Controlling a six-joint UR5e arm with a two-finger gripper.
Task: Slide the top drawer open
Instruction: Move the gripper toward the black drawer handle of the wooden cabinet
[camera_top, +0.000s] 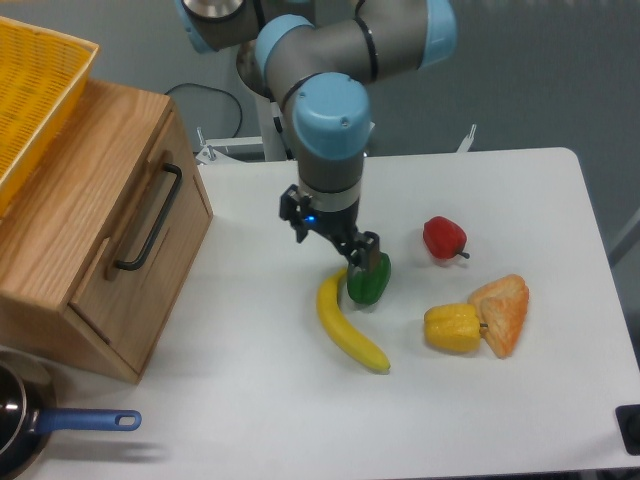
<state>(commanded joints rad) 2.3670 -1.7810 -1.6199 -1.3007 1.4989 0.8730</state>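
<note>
My end effector (362, 258) hangs over the middle of the white counter (260, 400), pointing down, right above the green pepper (369, 283) and overlapping its top edge in this view; can't tell if the fingers touch it. Fingers are wide open. Nothing visibly held. The top drawer (128, 232) is at the left edge of the counter, in the light-oak cabinet (70, 200), well apart from my end effector. Its front panel looks flush with the cabinet face, so it reads as closed. The black bar handle (150, 217) runs along the panel, untouched. A yellow mesh basket (35, 95) sits on top of the cabinet, at the top left corner of the view. The banana (346, 325) lies just beside the green pepper, to its lower left, touching or nearly touching it. The red pepper (444, 238) is to the right, apart from the green one. The yellow pepper (453, 327) sits lower right, touching an orange wedge-shaped item (503, 311) that I can't identify. A pan with a blue handle (88, 421) pokes in at the bottom left corner, in front of the cabinet.
</note>
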